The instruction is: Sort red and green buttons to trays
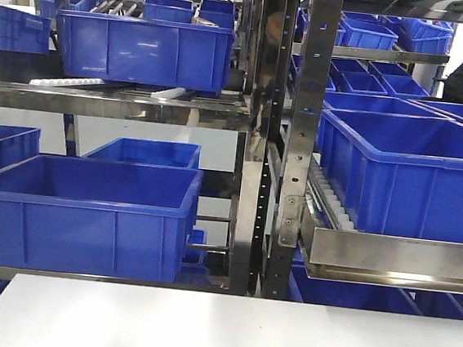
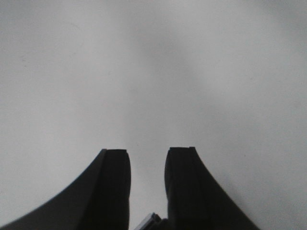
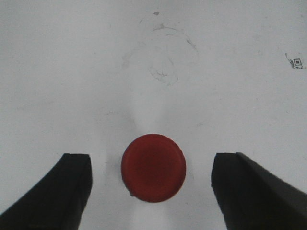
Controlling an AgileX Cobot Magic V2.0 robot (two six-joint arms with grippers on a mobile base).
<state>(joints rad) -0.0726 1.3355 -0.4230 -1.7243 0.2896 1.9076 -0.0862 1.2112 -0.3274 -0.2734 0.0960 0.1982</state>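
The red button [image 3: 153, 167] stands upright on the white table [image 3: 96, 72] in the right wrist view, its round red cap facing the camera and its body hidden beneath. My right gripper [image 3: 152, 155] is open wide directly above it, one finger on each side of the cap and neither touching it. In the left wrist view my left gripper [image 2: 149, 151] is open by a narrow gap over bare white table [image 2: 144, 62], with a small dark, shiny-edged object low between the fingers. Both trays are out of view. Neither gripper shows in the front view.
Beyond the far edge of the white table [image 1: 233, 329] stand metal racks [image 1: 259, 143] loaded with deep blue crates [image 1: 80, 208]. A steel roller shelf [image 1: 387, 258] juts out at the right. A small printed marker [image 3: 296, 62] lies on the table.
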